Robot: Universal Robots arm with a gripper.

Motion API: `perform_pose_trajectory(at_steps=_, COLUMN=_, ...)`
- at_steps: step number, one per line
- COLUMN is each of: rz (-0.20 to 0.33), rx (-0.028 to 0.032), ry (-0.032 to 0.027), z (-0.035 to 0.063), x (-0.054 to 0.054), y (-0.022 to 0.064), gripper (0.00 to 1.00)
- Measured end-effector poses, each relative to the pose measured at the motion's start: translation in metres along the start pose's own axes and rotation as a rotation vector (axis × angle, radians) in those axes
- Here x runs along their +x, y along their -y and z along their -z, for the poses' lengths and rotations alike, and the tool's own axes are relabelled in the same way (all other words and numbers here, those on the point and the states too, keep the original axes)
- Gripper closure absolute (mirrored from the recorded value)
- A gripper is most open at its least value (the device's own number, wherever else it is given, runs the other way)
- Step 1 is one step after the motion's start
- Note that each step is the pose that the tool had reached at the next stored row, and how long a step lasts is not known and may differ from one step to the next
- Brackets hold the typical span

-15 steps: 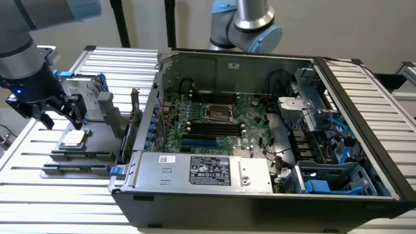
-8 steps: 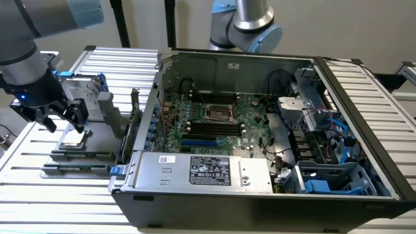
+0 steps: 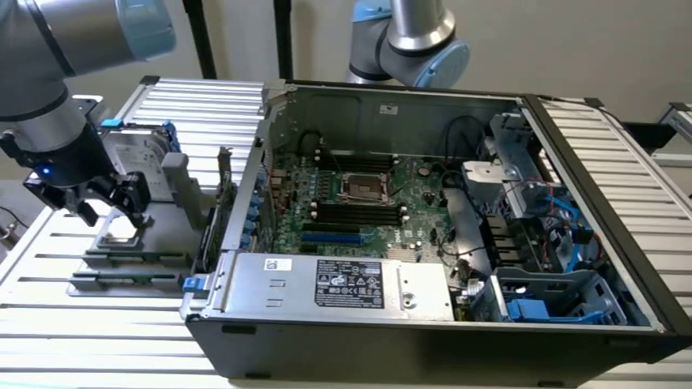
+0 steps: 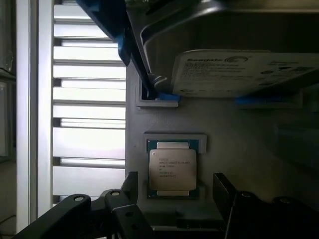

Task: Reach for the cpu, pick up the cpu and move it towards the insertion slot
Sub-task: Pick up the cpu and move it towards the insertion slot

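Silver-grey on top, the cpu (image 3: 118, 237) is lying flat in a shallow seat of a grey fixture plate (image 3: 162, 219) at the exterior view's left. The hand (image 3: 113, 215) is hanging just above it, released, with its dark fingers standing wide to either side and touching nothing. The wrist view is looking straight down on the chip, where the cpu (image 4: 172, 169) is sitting label up between the two fingers (image 4: 130, 181), with a gap on both sides. So the reach is the step in hand, and I am judging it nearly complete, with nothing being gripped yet. A sound grasp is calling for the hand to sit low enough that the fingertips are meeting the chip's thin edges rather than the rim of its seat, and for the chip to be kept level. Just behind the cpu, a hard drive (image 3: 138, 166) in a blue frame is standing upright on the same plate. Further right, an open computer case (image 3: 433, 340) is lying on its side. Inside it the insertion slot (image 3: 362, 188), a shiny metal frame around a dark centre, is sitting on the green board (image 3: 416, 182), well apart from the cpu. Everything is resting on a worktop (image 3: 97, 340) of pale ribbed metal slats, and a second arm (image 3: 416, 40) is rising behind the case against a plain light wall (image 3: 562, 40).
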State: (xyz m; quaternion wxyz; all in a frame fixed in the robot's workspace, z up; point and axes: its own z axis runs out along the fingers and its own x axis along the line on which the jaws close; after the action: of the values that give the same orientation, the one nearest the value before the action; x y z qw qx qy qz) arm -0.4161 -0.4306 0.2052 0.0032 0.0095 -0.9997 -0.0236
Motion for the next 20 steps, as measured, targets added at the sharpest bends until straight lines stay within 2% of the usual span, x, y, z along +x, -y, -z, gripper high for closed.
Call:
perform_pose_trajectory(at_steps=6, rz=0.000, rx=0.0000, ry=0.0000, z=-0.0100, x=0.000, y=-0.0011, gripper=0.29)
perform_pose_trajectory(at_steps=15, rz=0.000, rx=0.0000, ry=-0.0006, z=-0.0137, x=0.000, y=-0.0050, gripper=0.29)
perform_pose_trajectory(at_steps=20, rz=0.000, rx=-0.0001, ry=-0.0032, z=-0.0161, x=0.000, y=-0.0053, gripper=0.29)
